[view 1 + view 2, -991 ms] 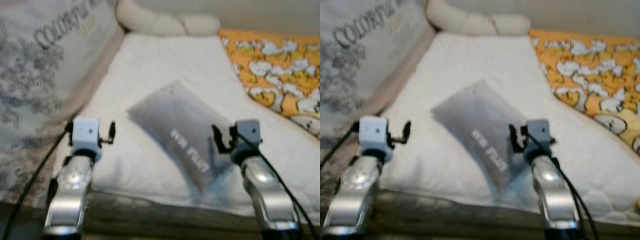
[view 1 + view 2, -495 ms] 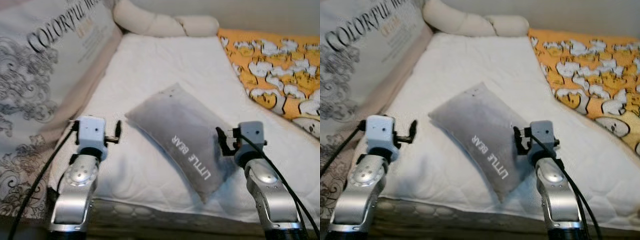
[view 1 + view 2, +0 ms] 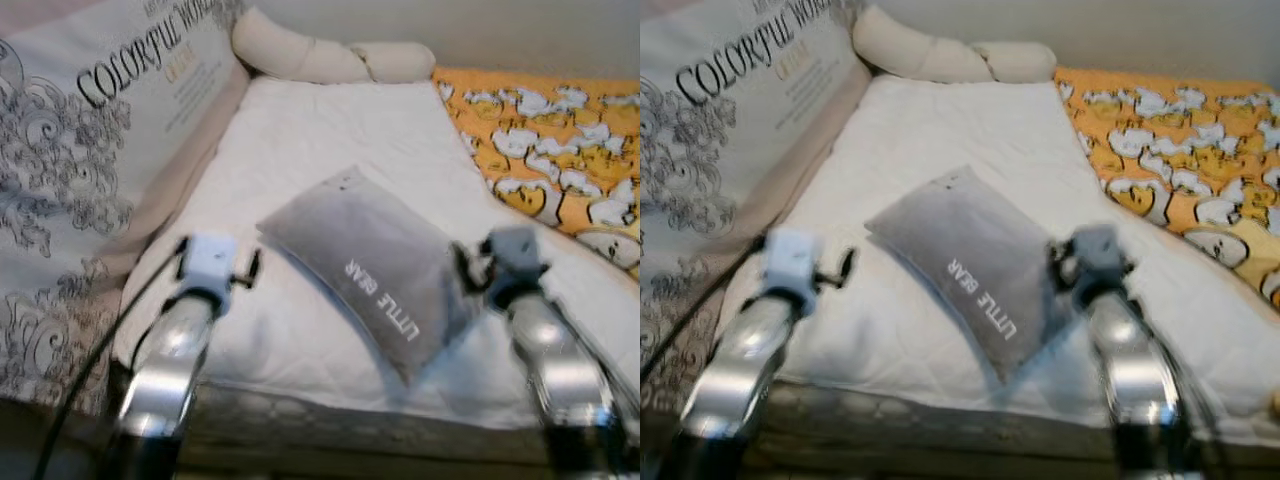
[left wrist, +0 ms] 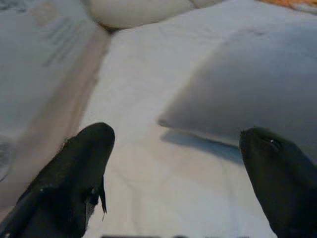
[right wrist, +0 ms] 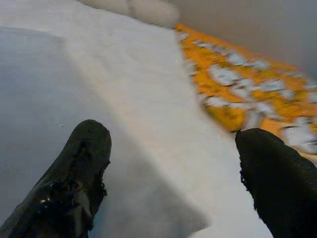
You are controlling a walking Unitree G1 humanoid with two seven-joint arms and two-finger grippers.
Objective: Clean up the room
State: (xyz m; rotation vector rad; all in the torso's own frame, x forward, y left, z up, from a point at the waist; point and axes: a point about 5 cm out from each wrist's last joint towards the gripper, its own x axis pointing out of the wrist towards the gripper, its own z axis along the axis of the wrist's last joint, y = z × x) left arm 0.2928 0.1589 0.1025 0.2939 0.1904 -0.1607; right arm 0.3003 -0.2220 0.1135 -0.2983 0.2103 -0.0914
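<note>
Both sets of jaws are standing wide apart and gripping nothing. The left gripper (image 4: 176,163) is hovering low over the white mattress (image 3: 330,120) near the foot of the bed, its fingers (image 4: 74,183) spread with one corner of the grey pillow (image 3: 365,270) lying just ahead between them. The right gripper (image 5: 173,173) is hanging over the pillow's other side, one finger above the grey fabric and the other above the bare white sheet.

Seen from where I am standing, the two silver arms are bracketing the pillow, one on each side, with neither one touching it as far as I can tell; the arms are looking blurred.

The pillow, lettered LITTLE BEAR, is lying slantwise across the middle of the mattress, flat and unheld. Beyond it a cream bolster (image 3: 330,60) is sitting at the head of the bed. An orange blanket (image 3: 550,170) printed with white shapes is lying along the robot's right, and a large printed cushion (image 3: 90,170) is leaning along its left.

The tidying looks barely begun here: the pillow is askew and not yet picked up. Grasping it and setting it in place is, I judge, what remains.
</note>
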